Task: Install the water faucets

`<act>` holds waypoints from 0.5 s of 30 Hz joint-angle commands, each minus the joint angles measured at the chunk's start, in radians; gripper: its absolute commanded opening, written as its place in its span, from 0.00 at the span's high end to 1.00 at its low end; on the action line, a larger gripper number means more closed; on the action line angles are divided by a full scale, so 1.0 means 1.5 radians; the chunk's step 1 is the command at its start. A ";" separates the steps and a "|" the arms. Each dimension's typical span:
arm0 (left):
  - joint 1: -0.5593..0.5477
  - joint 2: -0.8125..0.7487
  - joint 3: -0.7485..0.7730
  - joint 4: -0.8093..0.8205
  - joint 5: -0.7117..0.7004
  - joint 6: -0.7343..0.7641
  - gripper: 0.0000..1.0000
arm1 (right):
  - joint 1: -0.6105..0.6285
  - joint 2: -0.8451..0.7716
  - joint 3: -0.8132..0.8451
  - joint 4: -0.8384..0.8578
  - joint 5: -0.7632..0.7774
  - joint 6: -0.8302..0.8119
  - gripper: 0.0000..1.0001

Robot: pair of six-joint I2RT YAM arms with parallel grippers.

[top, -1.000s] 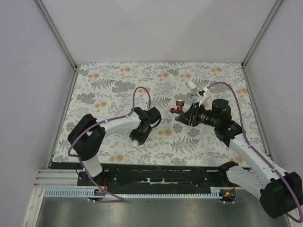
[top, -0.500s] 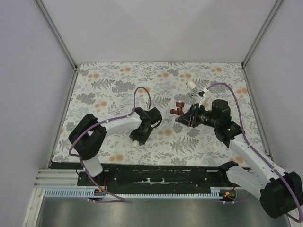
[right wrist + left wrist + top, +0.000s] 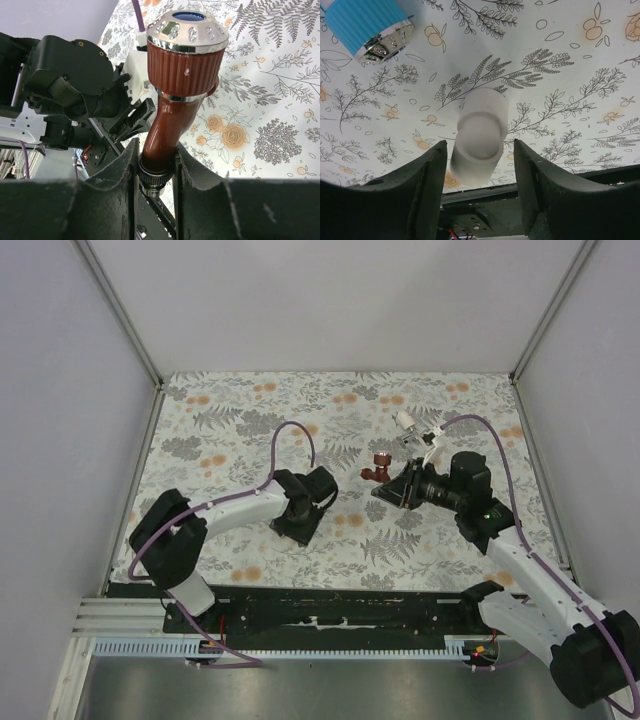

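My right gripper [image 3: 157,175] is shut on the stem of the reddish-brown faucet [image 3: 185,65], holding it knob-up above the table. In the top view this faucet [image 3: 378,464] sticks out left of the right gripper [image 3: 392,482]. My left gripper [image 3: 479,195] is open, its fingers either side of a small white plastic pipe fitting [image 3: 480,132] lying on the table, not touching it. A blue faucet's ribbed knob [image 3: 367,27] lies beyond it at upper left. In the top view the left gripper [image 3: 298,523] covers the fitting. A white-silver faucet [image 3: 408,423] lies behind the right gripper.
The floral table cover [image 3: 230,430] is ringed by grey walls and metal posts. The black base rail [image 3: 320,610] runs along the near edge and shows in the left wrist view [image 3: 485,220]. Purple cables [image 3: 290,440] loop above both arms.
My left gripper has turned over the white fitting, which now is hidden under it in the top view. The right gripper and its faucet have hardly moved.
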 commanded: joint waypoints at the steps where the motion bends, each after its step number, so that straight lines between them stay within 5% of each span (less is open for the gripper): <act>1: -0.009 -0.072 0.004 0.008 -0.016 -0.026 0.39 | -0.003 -0.026 0.005 0.003 0.005 -0.023 1.00; 7: -0.009 -0.203 0.050 -0.011 -0.055 -0.023 0.36 | -0.005 -0.048 0.027 -0.022 0.015 -0.040 1.00; 15: -0.009 -0.272 0.134 -0.004 0.012 0.001 0.32 | -0.005 -0.068 0.057 -0.043 0.018 -0.054 1.00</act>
